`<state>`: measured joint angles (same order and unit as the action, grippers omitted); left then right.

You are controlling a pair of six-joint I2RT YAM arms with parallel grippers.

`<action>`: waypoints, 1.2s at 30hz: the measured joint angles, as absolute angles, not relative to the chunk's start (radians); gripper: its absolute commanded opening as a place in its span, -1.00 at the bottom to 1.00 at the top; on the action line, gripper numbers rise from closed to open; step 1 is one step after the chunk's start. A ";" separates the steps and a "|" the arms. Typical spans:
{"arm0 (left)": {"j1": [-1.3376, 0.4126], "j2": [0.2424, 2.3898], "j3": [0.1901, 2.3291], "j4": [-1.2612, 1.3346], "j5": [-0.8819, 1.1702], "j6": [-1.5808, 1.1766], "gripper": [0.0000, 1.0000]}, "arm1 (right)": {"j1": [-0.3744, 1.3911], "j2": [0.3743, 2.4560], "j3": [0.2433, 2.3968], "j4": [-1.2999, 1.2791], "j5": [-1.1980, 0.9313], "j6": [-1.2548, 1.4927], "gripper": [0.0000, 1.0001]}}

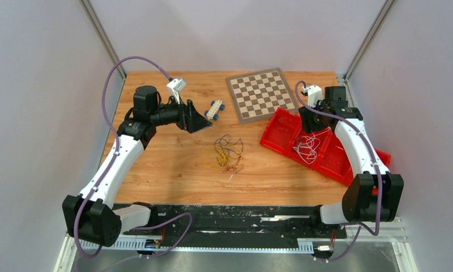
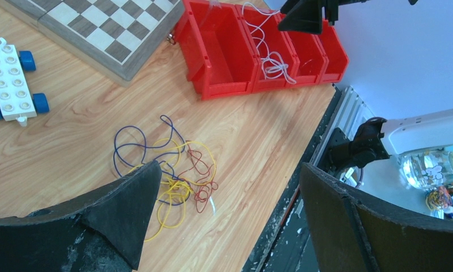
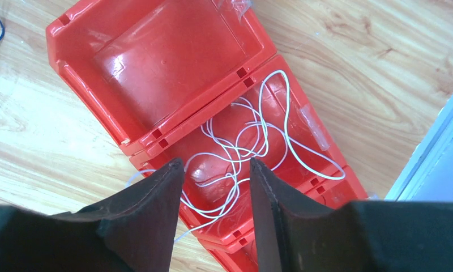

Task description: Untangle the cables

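Observation:
A tangle of thin cables point(image 1: 223, 154), yellow, red and dark blue, lies on the wooden table's middle; the left wrist view shows this tangle point(image 2: 173, 181) beside the left finger. A white cable point(image 3: 241, 147) lies coiled in the middle compartment of the red bins point(image 3: 156, 62), also visible as the white cable point(image 1: 307, 146) from above. My left gripper point(image 2: 230, 165) hovers open at the back left, empty, above and behind the tangle. My right gripper point(image 3: 216, 161) hangs over the red bins, jaws apart, nothing between them, the white cable below.
A chessboard point(image 1: 262, 93) lies at the back, its corner touching the red bins point(image 1: 281, 133). A white-and-blue toy block car point(image 1: 214, 108) sits just right of the left gripper point(image 1: 197, 122). White walls enclose three sides.

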<state>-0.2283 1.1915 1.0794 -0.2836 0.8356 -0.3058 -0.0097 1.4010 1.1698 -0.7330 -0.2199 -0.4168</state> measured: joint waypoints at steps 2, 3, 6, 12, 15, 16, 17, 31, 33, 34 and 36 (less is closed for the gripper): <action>-0.228 1.192 1.078 -0.279 0.838 -0.309 1.00 | -0.011 1.401 1.196 -0.757 -0.223 -0.442 -0.04; -0.228 1.192 1.078 -0.278 0.839 -0.309 1.00 | -0.014 1.401 1.205 -0.768 -0.224 -0.455 -0.02; -0.228 1.192 1.078 -0.272 0.846 -0.309 1.00 | -0.029 1.419 1.228 -0.796 -0.229 -0.488 0.04; -0.228 1.192 1.078 -0.271 0.855 -0.308 1.00 | -0.051 1.513 1.252 -0.804 -0.219 -0.565 0.03; -0.228 1.193 1.078 -0.272 0.856 -0.305 1.00 | -0.056 1.558 1.252 -0.800 -0.200 -0.606 0.03; -0.228 1.195 1.078 -0.273 0.856 -0.305 1.00 | -0.057 1.568 1.252 -0.797 -0.193 -0.617 0.02; -0.228 1.196 1.078 -0.273 0.856 -0.304 1.00 | -0.059 1.581 1.252 -0.793 -0.183 -0.634 0.00; -0.228 1.219 1.078 -0.297 0.882 -0.293 1.00 | -0.065 1.596 1.226 -0.715 -0.130 -0.758 -0.24; -0.228 1.229 1.078 -0.298 0.891 -0.294 1.00 | -0.065 1.596 1.228 -0.714 -0.140 -0.762 -0.26; -0.228 1.235 1.079 -0.300 0.895 -0.293 1.00 | -0.065 1.596 1.230 -0.715 -0.146 -0.764 -0.26; -0.228 1.243 1.080 -0.307 0.904 -0.293 1.00 | -0.067 1.592 1.241 -0.715 -0.170 -0.769 -0.23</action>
<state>-0.2283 1.2427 1.0798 -0.3065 0.9043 -0.2932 -0.0666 1.5925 1.2407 -0.7151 -0.1696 -0.7692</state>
